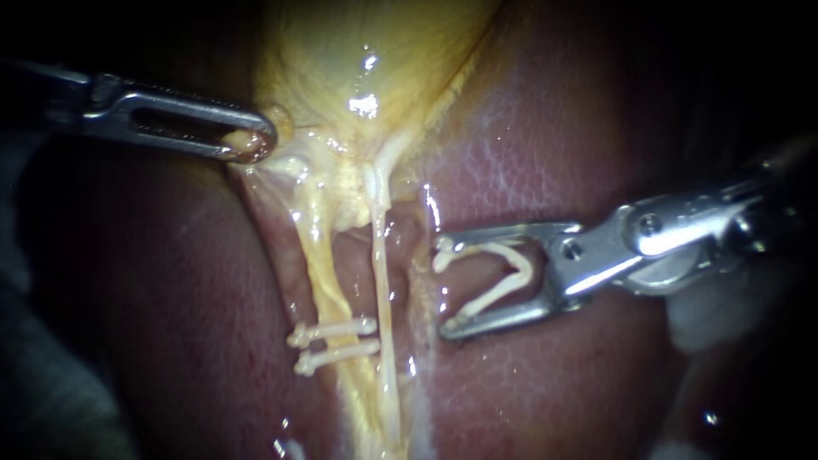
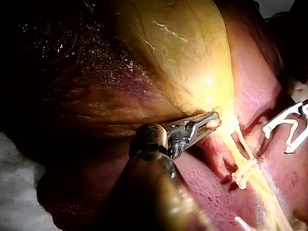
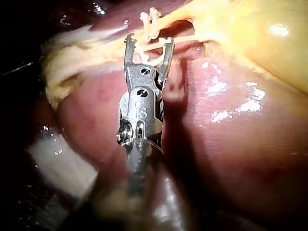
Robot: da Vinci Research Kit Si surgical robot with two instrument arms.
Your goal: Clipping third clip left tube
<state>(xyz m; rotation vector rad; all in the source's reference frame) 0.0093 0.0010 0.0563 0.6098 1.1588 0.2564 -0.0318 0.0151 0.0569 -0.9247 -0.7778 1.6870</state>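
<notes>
Left tube runs as a yellow cord from the centre of the endoscope view down toward 6 o'clock, starting under the gallbladder at 12 o'clock. Two white clips, the upper clip and the lower clip, cross it side by side at about 7 o'clock from centre. A thinner right tube lies just beside it, on the 3 o'clock side. My right instrument comes in from 3 o'clock over the liver. Its jaws stand wide apart with a loaded clip seated between them, one leg against each jaw. The jaw tips are near the right tube but apart from it, and no tube lies between them. My left instrument enters from 10 o'clock, its jaws closed on a nub of yellow tissue at the gallbladder's lower end. In the left wrist view that same grip shows at the base of the gallbladder. In the right wrist view the two placed clips lie just ahead of the spread jaws.
</notes>
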